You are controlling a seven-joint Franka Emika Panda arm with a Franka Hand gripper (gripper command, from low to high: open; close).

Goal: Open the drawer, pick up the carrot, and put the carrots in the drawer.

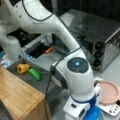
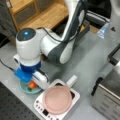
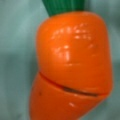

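carrot (image 3: 72, 67) in bowl (image 2: 25, 88) under gripper (image 2: 33, 83)

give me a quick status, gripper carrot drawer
Gripper down over the light blue bowl. Carrot in bowl, filling wrist view. Drawer open, holding yellow pepper and green vegetable.

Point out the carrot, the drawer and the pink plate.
carrot (image 3: 72, 60), wrist view, orange body.
drawer (image 1: 37, 83), a front view, grey floor beside the vegetables.
pink plate (image 2: 57, 99), a front view, plate centre.

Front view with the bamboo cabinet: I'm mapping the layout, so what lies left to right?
Bamboo cabinet → yellow pepper → green vegetable → arm's wrist → pink plate
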